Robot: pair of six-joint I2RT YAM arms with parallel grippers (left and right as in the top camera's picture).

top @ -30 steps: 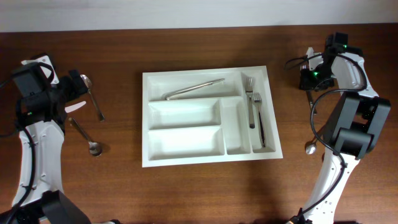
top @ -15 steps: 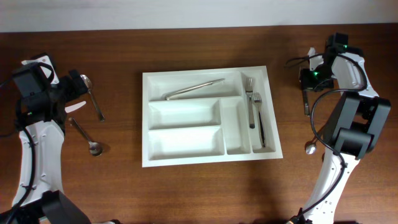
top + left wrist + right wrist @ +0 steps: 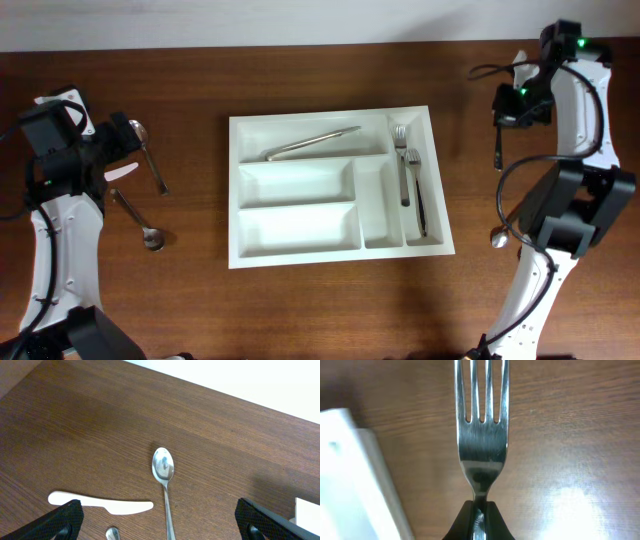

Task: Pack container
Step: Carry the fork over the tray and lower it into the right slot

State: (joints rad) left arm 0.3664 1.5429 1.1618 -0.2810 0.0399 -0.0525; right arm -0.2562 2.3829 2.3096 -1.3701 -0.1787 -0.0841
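Note:
The container [image 3: 244, 195], a white tray with several compartments, lies mid-table; tongs [image 3: 312, 143] rest in its top compartment and two forks [image 3: 403, 165] in its right-hand slot. My right gripper [image 3: 510, 108] is raised beside the tray's far right corner, shut on the neck of a metal fork [image 3: 481, 445]. That fork [image 3: 497, 150] is off the wood, and its tines point away from the fingers [image 3: 495, 520]. My left gripper [image 3: 160, 516] hovers open over a spoon [image 3: 164, 467] and a white plastic knife [image 3: 100, 502], touching neither.
Another spoon [image 3: 140, 225] lies on the left, nearer me than the knife [image 3: 122, 172]. One more spoon [image 3: 499, 237] lies on the right by the arm's base. The tray's edge [image 3: 350, 460] shows left of the held fork.
My right gripper has shut on the fork and lifted it off the table, rising and shifting back and right. The left arm has stayed still.

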